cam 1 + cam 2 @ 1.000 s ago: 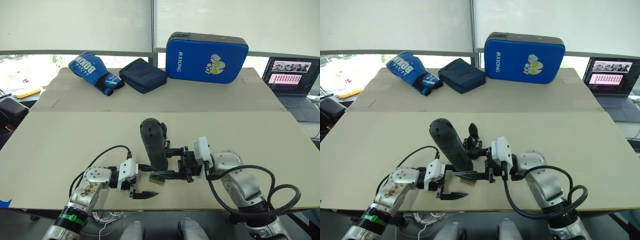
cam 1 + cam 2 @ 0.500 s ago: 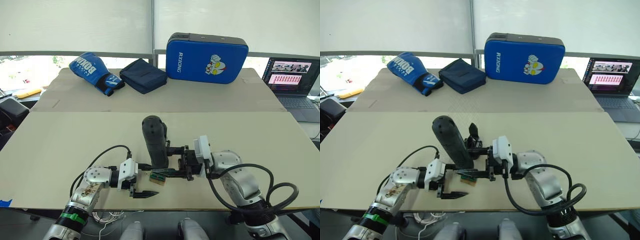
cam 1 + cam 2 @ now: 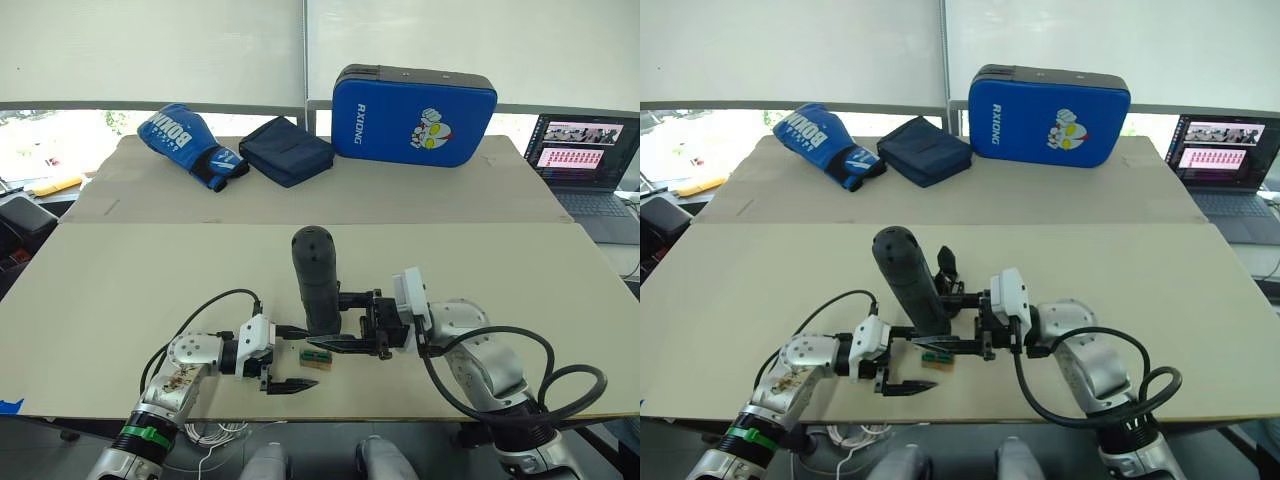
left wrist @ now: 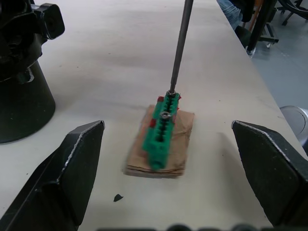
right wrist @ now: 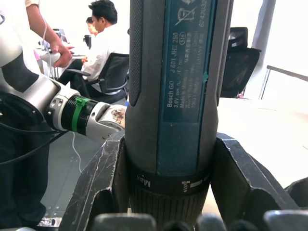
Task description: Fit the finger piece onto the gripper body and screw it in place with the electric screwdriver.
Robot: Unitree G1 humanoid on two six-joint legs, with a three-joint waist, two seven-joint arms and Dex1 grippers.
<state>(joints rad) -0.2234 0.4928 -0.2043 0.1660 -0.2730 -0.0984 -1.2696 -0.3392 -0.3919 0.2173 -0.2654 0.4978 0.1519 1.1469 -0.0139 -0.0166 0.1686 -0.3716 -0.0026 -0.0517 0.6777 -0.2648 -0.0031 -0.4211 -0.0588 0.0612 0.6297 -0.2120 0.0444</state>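
Observation:
The electric screwdriver (image 3: 318, 280) stands almost upright, with my right gripper (image 3: 340, 322) shut on its lower body (image 5: 171, 96). Its thin metal bit (image 4: 178, 48) comes down onto the far end of a small green-and-tan block (image 4: 162, 132). My left gripper (image 3: 300, 358) is open, and its two fingers (image 4: 72, 163) straddle that block without touching it. The gripper body (image 3: 945, 285) sits just behind the screwdriver, its pointed finger sticking up; its round black base (image 4: 19, 96) is close beside the block. The finger piece is that pointed finger.
At the back of the table (image 3: 120, 280) lie a blue boxing glove (image 3: 190, 132), a navy pouch (image 3: 287, 150) and a blue strike pad (image 3: 413, 115). A laptop (image 3: 585, 150) stands off the far right. The table's front edge is just under both grippers. People sit in the background (image 5: 103, 43).
The screwdriver has tipped from leaning left to nearly upright, its top swinging right. My right gripper shifted slightly right with it. The left gripper has stayed put.

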